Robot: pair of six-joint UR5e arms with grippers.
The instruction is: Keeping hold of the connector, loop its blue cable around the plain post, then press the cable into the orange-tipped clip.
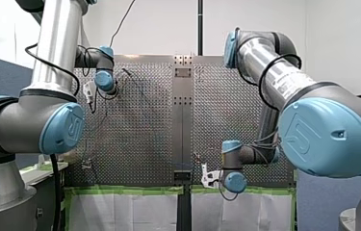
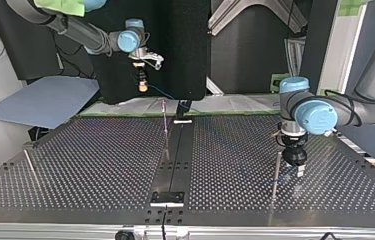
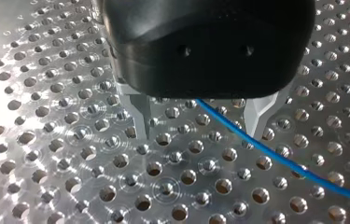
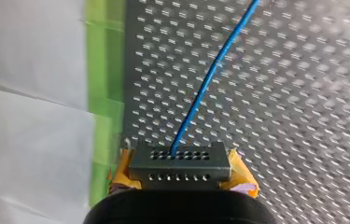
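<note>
My right gripper (image 4: 182,178) is shut tight on the connector (image 4: 180,161), and its blue cable (image 4: 210,77) runs straight away over the bench (image 3: 46,154), passing under my wide-open, empty left gripper (image 3: 197,125), beside a thin post (image 2: 276,172).

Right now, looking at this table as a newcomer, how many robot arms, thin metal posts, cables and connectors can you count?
2 robot arms: my left arm, my right arm
3 thin metal posts
1 blue cable
1 connector
Total: 7
</note>
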